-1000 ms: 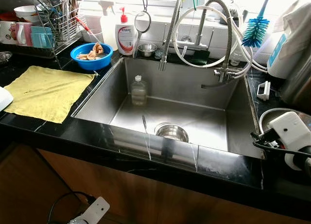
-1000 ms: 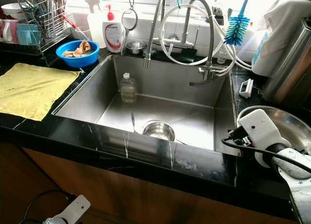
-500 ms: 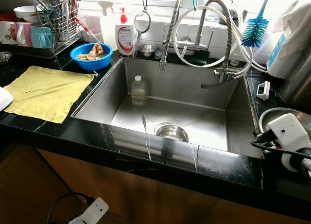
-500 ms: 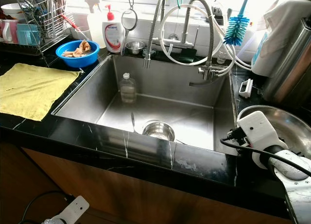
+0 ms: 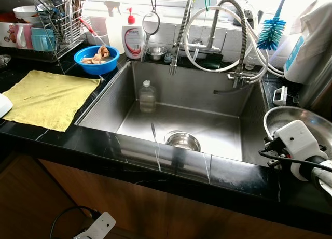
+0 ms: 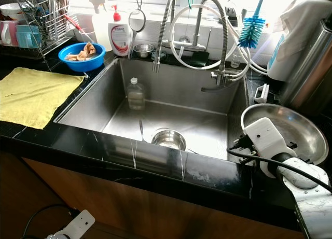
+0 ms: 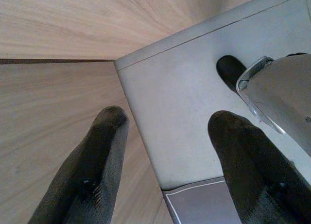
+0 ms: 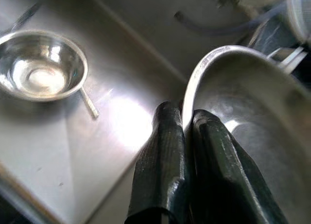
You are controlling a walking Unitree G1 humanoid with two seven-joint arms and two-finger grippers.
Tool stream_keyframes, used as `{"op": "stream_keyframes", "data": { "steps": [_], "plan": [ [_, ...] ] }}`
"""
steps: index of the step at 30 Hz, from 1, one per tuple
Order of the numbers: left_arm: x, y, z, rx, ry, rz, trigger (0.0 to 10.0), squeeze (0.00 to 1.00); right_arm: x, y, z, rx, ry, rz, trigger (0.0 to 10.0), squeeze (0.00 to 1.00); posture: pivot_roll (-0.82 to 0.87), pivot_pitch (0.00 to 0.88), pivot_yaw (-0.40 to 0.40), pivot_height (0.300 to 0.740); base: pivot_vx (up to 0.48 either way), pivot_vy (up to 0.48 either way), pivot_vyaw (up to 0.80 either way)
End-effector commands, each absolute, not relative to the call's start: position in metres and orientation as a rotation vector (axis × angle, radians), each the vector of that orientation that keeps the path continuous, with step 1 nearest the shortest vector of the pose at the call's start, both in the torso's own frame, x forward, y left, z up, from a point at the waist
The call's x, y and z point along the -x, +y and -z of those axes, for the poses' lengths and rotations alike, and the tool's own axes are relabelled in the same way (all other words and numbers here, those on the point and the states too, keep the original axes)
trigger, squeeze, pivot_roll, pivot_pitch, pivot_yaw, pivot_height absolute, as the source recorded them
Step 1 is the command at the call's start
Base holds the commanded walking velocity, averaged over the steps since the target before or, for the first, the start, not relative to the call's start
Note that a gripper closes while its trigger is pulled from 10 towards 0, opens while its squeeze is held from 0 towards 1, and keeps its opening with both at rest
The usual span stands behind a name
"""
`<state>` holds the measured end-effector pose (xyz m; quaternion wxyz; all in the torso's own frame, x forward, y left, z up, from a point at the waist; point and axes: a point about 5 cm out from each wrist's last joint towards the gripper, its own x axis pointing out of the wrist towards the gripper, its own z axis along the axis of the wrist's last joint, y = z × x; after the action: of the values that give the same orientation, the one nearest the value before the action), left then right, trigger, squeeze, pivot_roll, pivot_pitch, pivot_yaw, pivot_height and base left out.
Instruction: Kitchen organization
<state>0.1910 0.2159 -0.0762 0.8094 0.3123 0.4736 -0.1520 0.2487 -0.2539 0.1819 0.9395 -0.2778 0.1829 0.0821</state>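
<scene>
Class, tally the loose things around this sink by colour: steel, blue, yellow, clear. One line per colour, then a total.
Steel: at least 5 – pan gripped by the right pincer, strainer, two small bowls, cutlery in the sink
Blue: 2 – bowl, brush
Yellow: 1 – cloth
Clear: 1 – bottle
Total: at least 9

Daylight pours in from the window behind the faucet (image 5: 207,37), blowing out that area. Glare streaks the sink (image 5: 223,130) floor; the cabinet front below lies in shadow. Both wrist views are soft.
</scene>
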Motion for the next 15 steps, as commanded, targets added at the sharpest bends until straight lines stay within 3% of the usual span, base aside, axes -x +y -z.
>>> {"op": "stream_keyframes", "data": {
  "steps": [1, 9, 10, 15],
  "plan": [
    [-0.186, 0.218, 0.079, -0.665, 1.031, 0.319, 10.0, 0.00, -0.254, -0.247, -0.194, 0.547, 0.294, -0.179, 0.0, 0.00, -0.03, 0.000, -0.030, 0.740, 0.000, 0.000, 0.00],
    [-0.188, 0.217, 0.078, -0.656, 1.024, 0.309, 10.0, 0.00, -0.263, -0.227, -0.213, 0.496, 0.149, -0.210, 0.0, 0.00, -0.02, 0.000, -0.034, 0.740, 0.000, 0.000, 0.00],
    [-0.188, 0.217, 0.078, -0.655, 1.024, 0.308, 10.0, 0.00, -0.264, -0.225, -0.215, 0.500, 0.141, -0.212, 10.0, 0.00, -0.02, 0.000, -0.035, 0.740, 0.000, 0.000, 0.00],
    [-0.188, 0.217, 0.077, -0.649, 1.023, 0.299, 10.0, 0.00, -0.271, -0.213, -0.224, 0.504, 0.082, -0.257, 10.0, 0.00, -0.02, 0.000, -0.039, 0.740, 0.000, 0.000, 0.00]
  ]
}}
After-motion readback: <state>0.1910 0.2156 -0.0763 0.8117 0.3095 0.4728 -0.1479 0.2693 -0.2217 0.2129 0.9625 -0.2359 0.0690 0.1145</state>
